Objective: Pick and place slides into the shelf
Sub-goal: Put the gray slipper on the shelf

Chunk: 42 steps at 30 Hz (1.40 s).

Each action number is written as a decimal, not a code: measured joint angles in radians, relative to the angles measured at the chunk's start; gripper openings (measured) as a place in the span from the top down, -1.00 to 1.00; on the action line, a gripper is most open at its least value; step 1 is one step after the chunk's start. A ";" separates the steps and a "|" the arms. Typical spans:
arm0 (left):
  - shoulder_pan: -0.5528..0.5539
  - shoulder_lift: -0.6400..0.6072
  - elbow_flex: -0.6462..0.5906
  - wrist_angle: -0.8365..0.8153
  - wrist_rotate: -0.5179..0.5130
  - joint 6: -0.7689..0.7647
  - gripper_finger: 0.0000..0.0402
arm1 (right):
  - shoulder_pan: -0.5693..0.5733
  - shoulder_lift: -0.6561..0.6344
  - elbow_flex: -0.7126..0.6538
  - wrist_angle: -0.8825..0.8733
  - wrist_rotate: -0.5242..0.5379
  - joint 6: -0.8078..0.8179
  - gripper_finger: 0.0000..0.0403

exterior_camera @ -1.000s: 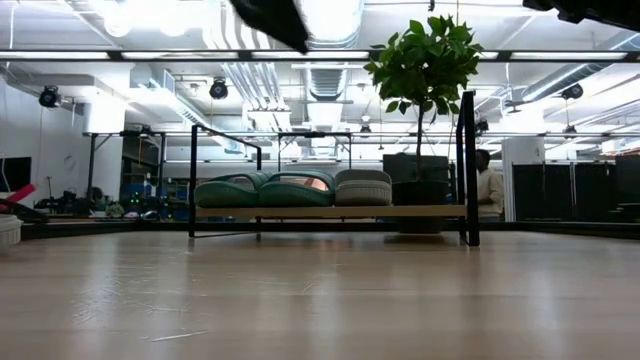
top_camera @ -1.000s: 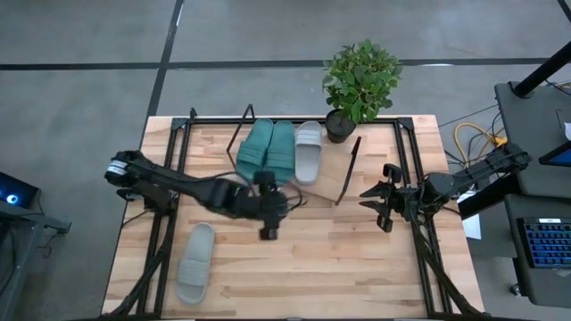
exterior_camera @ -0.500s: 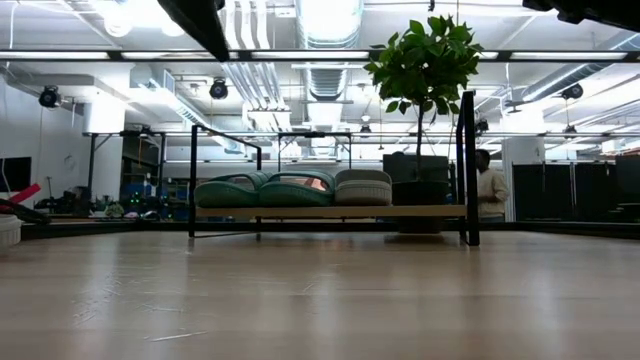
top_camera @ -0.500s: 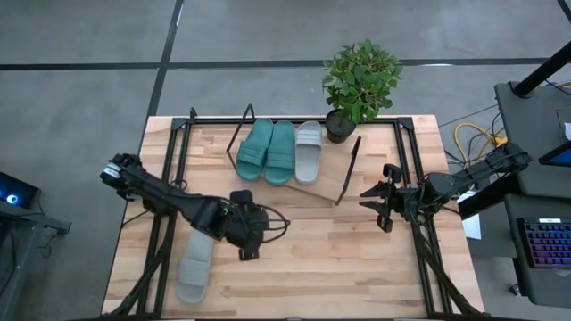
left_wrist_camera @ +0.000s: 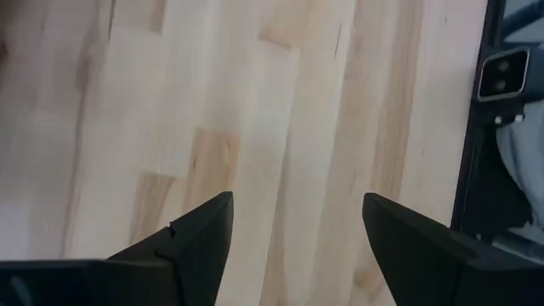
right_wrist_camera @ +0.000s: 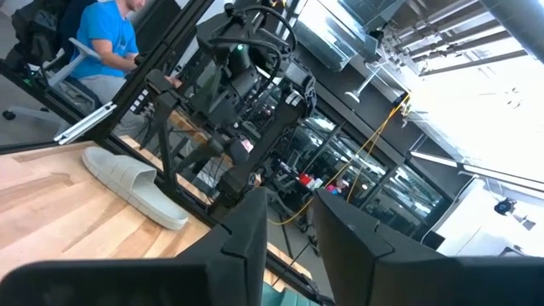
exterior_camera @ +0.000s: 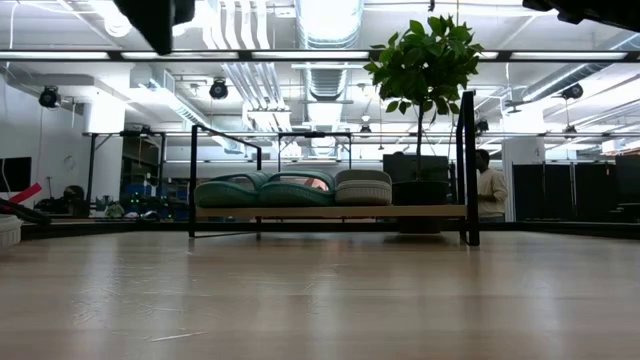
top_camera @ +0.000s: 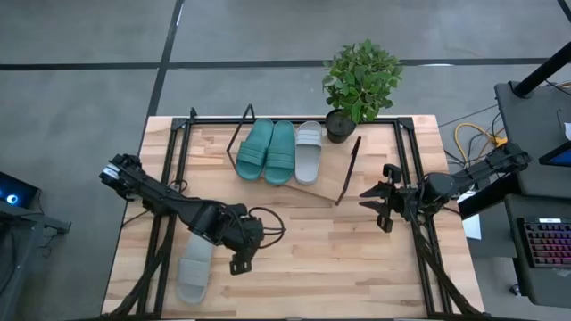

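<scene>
The left gripper hung in the lower left of the high view with its jaws spread and empty, only bare tabletop between them in its wrist view. Just to its left lay the last grey slide, flat on the tabletop near the lower left corner and apart from the jaws. Being foam, it would probably be light and soft, giving under pressure; the broad strap or a side edge of the sole looked the best place to take hold.

The right gripper waited at the right of the frame, jaws narrowly parted and holding nothing.

At upper centre the shelf carried three slides side by side: two teal slides and a grey slide, with bare board left to their right. A potted plant stood behind it.
</scene>
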 joint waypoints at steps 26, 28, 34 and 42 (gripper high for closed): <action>-0.003 -0.315 -0.513 -0.021 0.104 -0.330 -0.05 | 0.000 0.000 -0.001 -0.010 0.000 0.000 0.51; -0.003 -0.369 -0.566 0.033 0.107 -0.359 -0.02 | 0.000 0.000 -0.001 -0.020 0.000 0.000 0.50; -0.003 -0.467 -0.686 0.124 0.209 -0.478 0.03 | 0.000 0.000 -0.001 -0.026 0.000 0.000 0.50; -0.006 -0.463 -0.736 0.343 0.395 -0.550 0.04 | 0.000 0.000 -0.001 -0.027 0.000 0.000 0.54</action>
